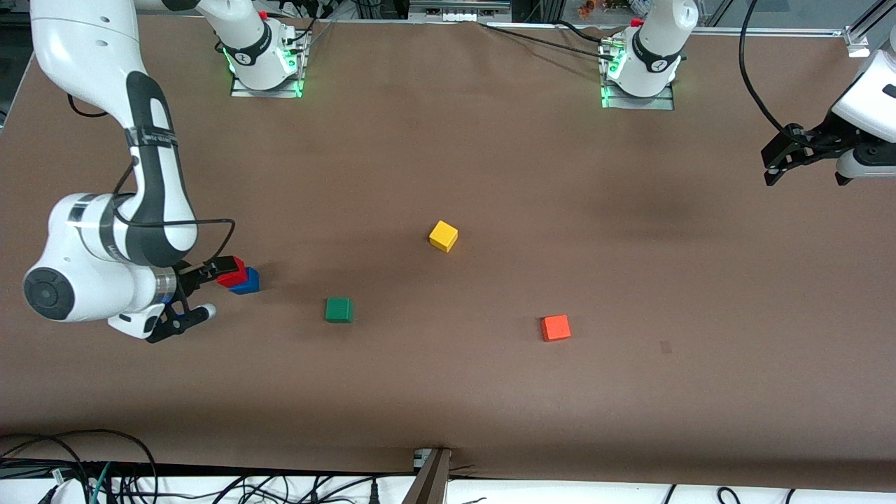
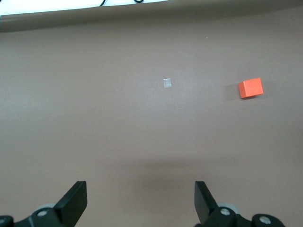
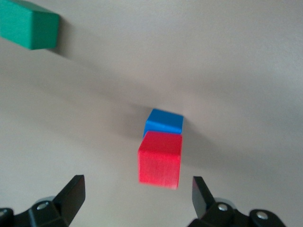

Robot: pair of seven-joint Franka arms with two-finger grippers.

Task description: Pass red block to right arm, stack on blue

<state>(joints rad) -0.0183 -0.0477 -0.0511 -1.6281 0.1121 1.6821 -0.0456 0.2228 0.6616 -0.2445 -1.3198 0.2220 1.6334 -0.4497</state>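
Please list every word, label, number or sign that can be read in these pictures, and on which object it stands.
No text can be read.
Red block, blue block, green block, yellow block, orange block: plain faces.
Small pale tag on the table: too small to read.

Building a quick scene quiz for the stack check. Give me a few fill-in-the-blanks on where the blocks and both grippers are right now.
1. The red block sits on top of the ____ block.
2. The right gripper has its jaws ____, with the red block between them but not gripped.
3. The left gripper waits open at the left arm's end of the table; the only block in its wrist view is the ____ one.
4. The block on the table closest to the stack is the ____ one.

Missing words: blue; open; orange; green
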